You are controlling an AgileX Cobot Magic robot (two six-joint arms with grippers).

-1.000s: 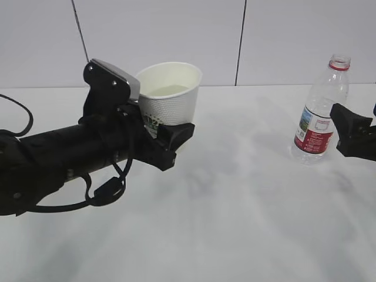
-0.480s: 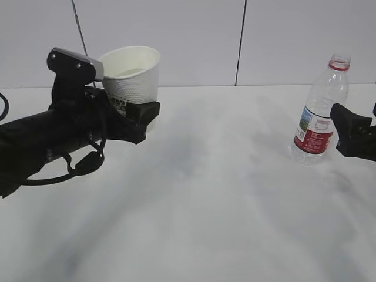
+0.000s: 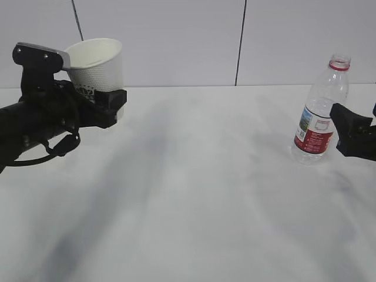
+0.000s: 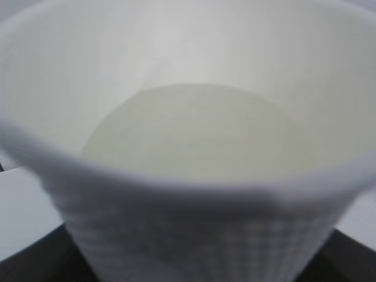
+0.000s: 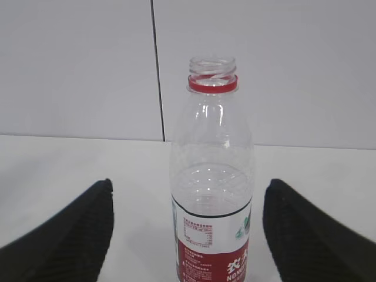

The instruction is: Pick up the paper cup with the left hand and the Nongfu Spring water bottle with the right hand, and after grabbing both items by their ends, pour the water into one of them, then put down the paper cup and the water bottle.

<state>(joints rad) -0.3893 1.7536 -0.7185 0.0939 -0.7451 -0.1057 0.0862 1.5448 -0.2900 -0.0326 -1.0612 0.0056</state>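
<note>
The left claw (image 3: 108,106) is clamped on the cup (image 3: 97,64), holding it upright above the counter (image 3: 194,194), far left of the bottle (image 3: 320,111). The right claw (image 5: 188,235) stands apart, flanking the standing bottle without touching.

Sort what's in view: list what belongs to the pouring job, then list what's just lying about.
Belongs to the job:
- paper cup, gripped by the left hand, water inside
- Nongfu Spring water bottle, uncapped, upright on the table
- right hand, open beside the bottle

Just lying about:
- nothing; only the table and the wall behind
</note>
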